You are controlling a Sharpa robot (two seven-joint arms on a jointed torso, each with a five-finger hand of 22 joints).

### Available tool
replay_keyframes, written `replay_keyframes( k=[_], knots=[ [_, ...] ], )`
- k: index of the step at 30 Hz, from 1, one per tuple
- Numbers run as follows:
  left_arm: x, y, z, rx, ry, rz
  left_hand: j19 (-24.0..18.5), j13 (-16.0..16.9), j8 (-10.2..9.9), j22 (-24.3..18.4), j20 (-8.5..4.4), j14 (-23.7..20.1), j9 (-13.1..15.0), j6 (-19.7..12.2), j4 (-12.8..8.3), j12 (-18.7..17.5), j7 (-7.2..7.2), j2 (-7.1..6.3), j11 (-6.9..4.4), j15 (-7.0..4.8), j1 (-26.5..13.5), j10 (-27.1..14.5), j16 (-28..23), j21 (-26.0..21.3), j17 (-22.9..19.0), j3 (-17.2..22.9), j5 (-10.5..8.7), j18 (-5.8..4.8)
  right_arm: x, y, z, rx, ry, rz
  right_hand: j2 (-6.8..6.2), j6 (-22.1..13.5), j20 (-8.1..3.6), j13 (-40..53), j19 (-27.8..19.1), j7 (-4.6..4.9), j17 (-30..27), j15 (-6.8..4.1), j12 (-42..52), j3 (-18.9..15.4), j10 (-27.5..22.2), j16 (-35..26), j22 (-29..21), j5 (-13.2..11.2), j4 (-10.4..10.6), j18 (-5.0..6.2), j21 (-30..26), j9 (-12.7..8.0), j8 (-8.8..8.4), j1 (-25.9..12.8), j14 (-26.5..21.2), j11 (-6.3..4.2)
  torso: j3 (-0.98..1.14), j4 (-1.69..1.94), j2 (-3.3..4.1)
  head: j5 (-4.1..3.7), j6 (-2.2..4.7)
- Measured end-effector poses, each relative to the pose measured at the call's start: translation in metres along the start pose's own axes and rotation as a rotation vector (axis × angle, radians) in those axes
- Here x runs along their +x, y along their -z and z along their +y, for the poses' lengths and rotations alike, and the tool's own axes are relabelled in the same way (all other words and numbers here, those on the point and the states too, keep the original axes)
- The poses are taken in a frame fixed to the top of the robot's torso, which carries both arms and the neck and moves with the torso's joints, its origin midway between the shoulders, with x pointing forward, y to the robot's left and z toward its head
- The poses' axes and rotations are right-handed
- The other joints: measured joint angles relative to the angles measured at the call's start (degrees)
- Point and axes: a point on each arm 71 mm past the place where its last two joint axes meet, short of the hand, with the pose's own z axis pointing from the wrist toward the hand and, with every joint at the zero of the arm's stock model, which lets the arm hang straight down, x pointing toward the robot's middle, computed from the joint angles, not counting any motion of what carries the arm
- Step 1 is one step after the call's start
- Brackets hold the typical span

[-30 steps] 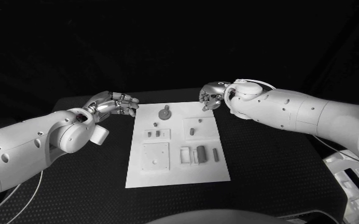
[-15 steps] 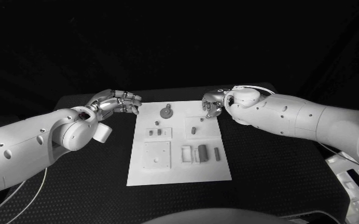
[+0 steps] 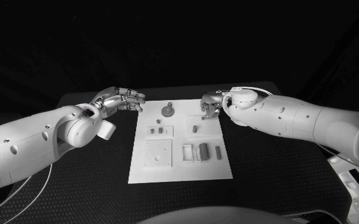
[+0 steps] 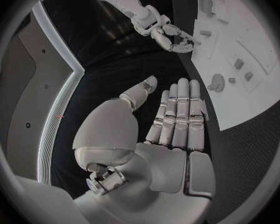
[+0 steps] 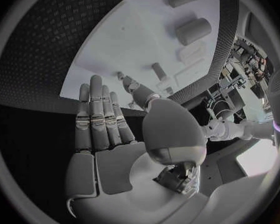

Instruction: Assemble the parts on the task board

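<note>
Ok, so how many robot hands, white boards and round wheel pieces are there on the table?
Robot hands: 2, the left hand and the right hand
White board: 1
Round wheel piece: 1
Total: 4

The task board [image 3: 179, 167] looked like smooth, matt white plastic, and the desk [image 3: 277, 156] a rough, dimpled black mat. The fingers [image 4: 177, 109] were glossy silver metal, the arms [image 3: 299, 117] smooth white plastic.

Dim, dark surroundings; the white task board [image 3: 179, 141] glares (wrist views bend strongly at their edges).
</note>
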Motion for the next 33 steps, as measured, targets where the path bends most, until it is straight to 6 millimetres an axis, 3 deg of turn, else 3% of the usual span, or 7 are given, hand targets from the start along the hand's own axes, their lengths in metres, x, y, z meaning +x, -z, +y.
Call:
replay_keyframes(
  k=[6, 10, 13, 16, 33],
  knots=[
    [0.000, -0.001, 0.000, -0.001, 0.001, -0.001, 0.00, 0.00, 0.00, -0.05, 0.00, 0.00, 0.00, -0.04, 0.07, 0.00, 0.04, 0.00, 0.00, 0.00, 0.00, 0.00, -0.13, 0.00, 0.06, -0.06, 0.00, 0.00, 0.002, -0.002, 0.005, -0.010, 0.001, 0.005, 0.22, 0.45, 0.00, -0.13, 0.00, 0.45, 0.26, 0.00, 0.00, 0.00, 0.77, -0.23, 0.00, 0.00, 0.00, 0.00, 0.00, 0.00, 0.00, -0.22, 0.00, 0.12, 0.08, -0.05, -0.01, 0.13, -0.22],
    [0.000, -0.001, 0.000, -0.001, 0.001, -0.002, 0.00, -0.05, 0.00, -0.11, 0.00, 0.00, 0.00, -0.04, 0.07, 0.00, 0.04, 0.00, 0.00, 0.00, 0.00, 0.00, -0.13, 0.00, 0.07, -0.07, 0.00, 0.00, 0.007, -0.003, 0.007, -0.012, 0.000, 0.014, 1.14, 0.76, 0.00, -0.23, 0.00, 0.76, 0.44, 0.00, 0.00, 0.10, 1.36, -0.43, 0.00, 0.00, 0.10, 0.00, -0.23, 0.00, 0.33, -0.06, 0.00, 0.10, 0.08, -0.05, -0.01, 0.21, -0.36],
    [0.000, -0.002, 0.000, -0.001, 0.001, -0.002, 0.00, -0.05, 0.00, -0.11, 0.00, 0.00, 0.00, -0.04, 0.07, 0.00, 0.04, 0.00, 0.00, 0.00, 0.00, 0.00, -0.13, 0.00, 0.14, -0.06, 0.00, 0.00, 0.010, -0.003, 0.007, -0.012, 0.000, 0.018, 2.84, 1.24, 0.00, -0.44, -0.01, 0.84, 0.63, 0.00, 0.00, 0.40, 1.36, -0.79, -0.01, 0.00, -0.07, 0.00, -0.65, 0.01, 0.33, 0.04, 0.00, 0.10, 0.08, -0.03, -0.01, 0.33, -0.57],
    [0.000, -0.002, 0.000, -0.002, 0.001, -0.002, 0.00, -0.18, 0.00, -0.30, 0.00, 0.00, -0.04, -0.36, -0.10, 0.00, 0.35, 0.00, 0.30, 0.00, 0.00, -0.31, -0.41, 0.00, 0.33, -0.23, 0.00, 0.00, 0.013, -0.004, 0.008, -0.011, 0.000, 0.026, 3.31, 1.66, 0.00, -0.51, -0.01, 0.61, 0.64, 0.00, -0.23, 0.40, 1.36, -0.80, -0.01, 0.00, -0.07, 0.00, -0.67, 0.01, 0.68, -0.20, 0.00, 0.10, 0.08, -0.03, -0.01, 0.38, -0.65],
    [-0.001, -0.002, 0.000, -0.003, 0.002, -0.003, 0.00, -0.23, -0.01, -0.41, 0.00, 0.00, -0.12, -0.55, -0.10, 0.00, 0.55, 0.00, 0.31, 0.00, 0.00, -0.31, -0.41, 0.00, 0.53, -0.22, -0.01, 0.00, 0.019, -0.008, 0.011, -0.009, 0.005, 0.035, 4.22, 2.93, 0.01, -0.81, -0.01, 0.05, 1.09, 0.01, -0.43, 1.10, 1.77, -1.06, -0.01, 0.00, 0.02, 0.00, -0.90, 0.01, 1.04, 0.15, -0.01, 0.10, 0.01, -0.06, 0.05, 0.83, -1.10]
  ],
)
